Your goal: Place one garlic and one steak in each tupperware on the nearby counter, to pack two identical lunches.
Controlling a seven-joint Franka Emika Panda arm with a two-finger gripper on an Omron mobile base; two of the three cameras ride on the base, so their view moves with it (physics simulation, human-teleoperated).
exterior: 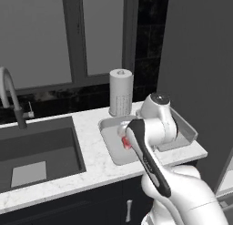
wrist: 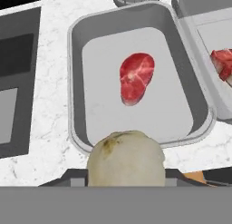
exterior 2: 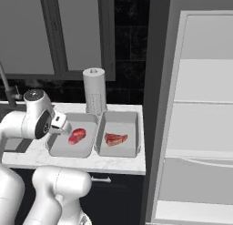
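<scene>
The robot's two-finger gripper [wrist: 126, 180] is clamped on a pale, rounded garlic bulb with a brownish smudge on top [wrist: 126, 158], holding it above the near rim of the left of two light-grey, shallow rectangular plastic tupperware tubs [wrist: 76, 82]. In the hand view the bulb hides most of the fingers.

On the flat floor of that left tub lies a red, oval raw steak marbled with white [wrist: 136, 78], roughly at the tub's middle and apart from its walls. Just beside it to the right, rim against rim, sits the second tupperware tub [exterior 2: 133, 128], which holds a second red steak of a flatter, more ragged shape [exterior 2: 115, 138].

Both tubs rest on the white, faintly grey-veined marble-look counter [exterior: 91, 167] above dark navy cabinets with silver handles [exterior: 129, 210]. Behind the tubs, near the join between them, stands an upright white paper-towel roll [exterior: 120, 92] against a black tiled wall. To the left of the tubs the dark recessed sink basin [exterior: 36, 151] is sunk into the counter, with a curved grey faucet [exterior: 11, 96] rising behind it. In the right base view, the open white fridge with its shelves [exterior 2: 200, 101] stands to the right of the counter's end.
</scene>
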